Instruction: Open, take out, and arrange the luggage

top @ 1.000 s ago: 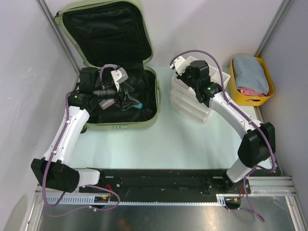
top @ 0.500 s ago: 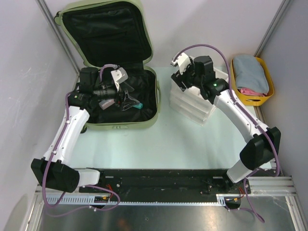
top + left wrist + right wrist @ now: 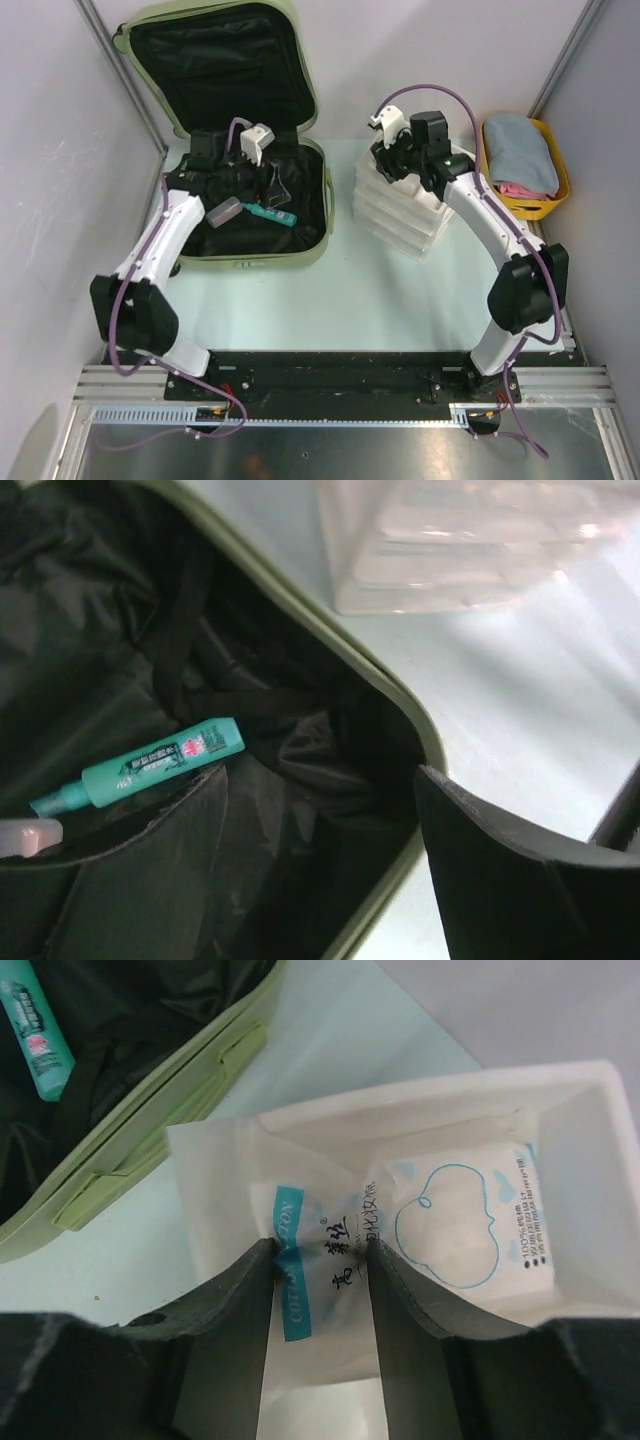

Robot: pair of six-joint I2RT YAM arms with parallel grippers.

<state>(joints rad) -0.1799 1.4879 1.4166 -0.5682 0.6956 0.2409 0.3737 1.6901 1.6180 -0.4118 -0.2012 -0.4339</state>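
The sage-green luggage (image 3: pixel 250 256) lies open at the back left, its lid leaning on the wall and its black lining showing. Its rim shows in the left wrist view (image 3: pixel 400 695) and the right wrist view (image 3: pixel 150 1130). Inside lie a teal tube (image 3: pixel 272 214) (image 3: pixel 150 765) (image 3: pixel 38 1035) and a small grey-pink bottle (image 3: pixel 225 210). My left gripper (image 3: pixel 268 180) (image 3: pixel 320 780) is open and empty over the lining, just behind the tube. My right gripper (image 3: pixel 388 165) (image 3: pixel 320 1255) is opening around a white cotton-pad packet (image 3: pixel 440 1220), releasing it in a compartment of the white organizer tray (image 3: pixel 400 225) (image 3: pixel 590 1160).
The organizer tray also shows at the top of the left wrist view (image 3: pixel 450 550). A yellow tub (image 3: pixel 525 208) at the back right holds a grey cloth (image 3: pixel 520 150) and something pink. Grey walls close in on the left, back and right.
My left arm has swung back and right inside the luggage, leaving the tube and bottle uncovered on the lining. My right gripper has stayed in place, over the tray's back compartment.
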